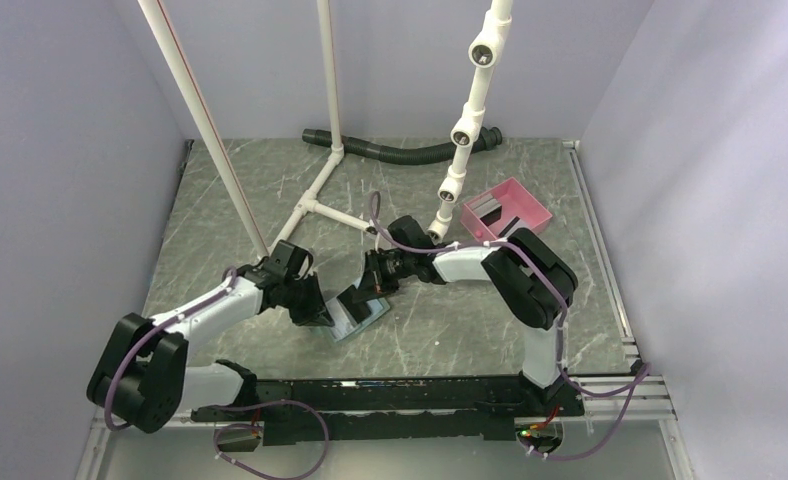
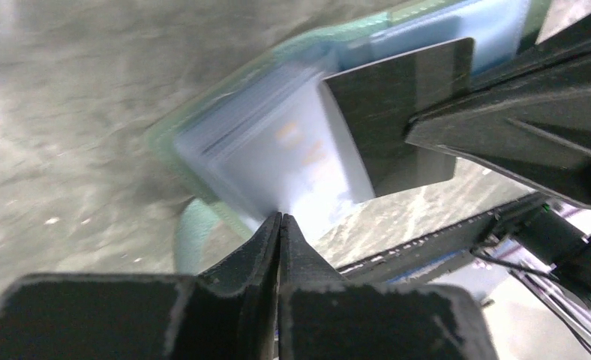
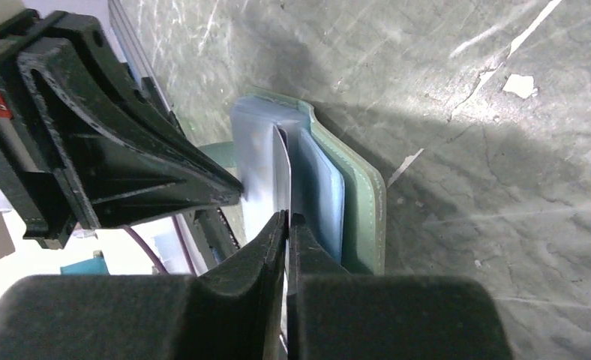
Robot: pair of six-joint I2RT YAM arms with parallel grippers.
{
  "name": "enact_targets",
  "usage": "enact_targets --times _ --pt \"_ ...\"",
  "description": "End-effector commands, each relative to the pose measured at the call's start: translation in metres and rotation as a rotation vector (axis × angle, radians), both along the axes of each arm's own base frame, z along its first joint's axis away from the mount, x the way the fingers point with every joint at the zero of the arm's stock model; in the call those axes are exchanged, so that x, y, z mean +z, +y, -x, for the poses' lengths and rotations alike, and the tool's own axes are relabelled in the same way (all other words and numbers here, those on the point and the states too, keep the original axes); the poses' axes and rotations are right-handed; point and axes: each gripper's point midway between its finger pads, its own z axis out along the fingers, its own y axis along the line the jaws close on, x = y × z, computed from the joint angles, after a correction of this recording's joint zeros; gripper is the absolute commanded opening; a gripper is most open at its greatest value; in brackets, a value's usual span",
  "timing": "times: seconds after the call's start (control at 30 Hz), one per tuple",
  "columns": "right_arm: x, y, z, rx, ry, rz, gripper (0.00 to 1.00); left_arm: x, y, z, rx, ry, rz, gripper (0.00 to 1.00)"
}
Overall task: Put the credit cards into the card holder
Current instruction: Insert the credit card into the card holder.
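Black left gripper (image 2: 280, 225): jaws together, apparently nipping the near edge of the holder's (image 2: 262, 150) pale-blue inner sleeve. It pins the holder open on the table (image 1: 450, 330), about mid-table and just in front of the arm bases. The green cover shows around the rim.

Dark card (image 2: 394, 97): its leading corner is over the sleeve stack and tilted against the pocket line. I can't tell whether the edge is in a slot or only lying on top, because the left wrist view is blurred there. The right wrist view shows the card edge-on, standing between two sleeve layers, so it's probably started.

Right gripper (image 3: 286, 221): jaws clamped on the card's trailing edge, with the fingertips close to the holder.

To do this step well, I'd:
- square the card to the slot mouth before pushing, since a skewed corner will snag the sleeve
- push along the card's plane at a low angle, so the holder doesn't lift or slide out of the left pinch
- leave the left pinch as the anchor, since it's the only thing reacting the push
- let go only once most of the card is buried, then nudge it home with closed tips

Main risks are the sleeve buckling and the card going between the wrong layers.

Pink tray (image 1: 535, 205), far right: more cards (image 1: 490, 211) inside, well apart from the holder.
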Motion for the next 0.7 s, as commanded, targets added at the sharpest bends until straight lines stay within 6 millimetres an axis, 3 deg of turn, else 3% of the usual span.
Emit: enact_targets --times 0.0,0.17,0.3,0.43,0.67 --pt "-0.01 -0.005 0.009 0.053 -0.01 0.079 0.1 0.003 0.026 0.005 0.048 -0.03 -0.122 0.1" --pt "-0.012 -0.014 0.008 0.072 -0.06 0.139 0.24 0.01 0.039 0.004 0.104 -0.055 -0.173 0.1" --pt "-0.011 -0.016 0.008 0.091 -0.094 0.155 0.33 -0.001 0.046 0.009 0.131 -0.024 -0.206 0.04" --pt "-0.007 -0.009 0.008 0.116 -0.135 0.14 0.33 -0.014 0.041 0.011 0.105 0.018 -0.203 0.0" --pt "-0.01 0.018 0.018 0.217 -0.135 0.088 0.23 -0.027 0.036 0.005 0.085 0.029 -0.199 0.0"
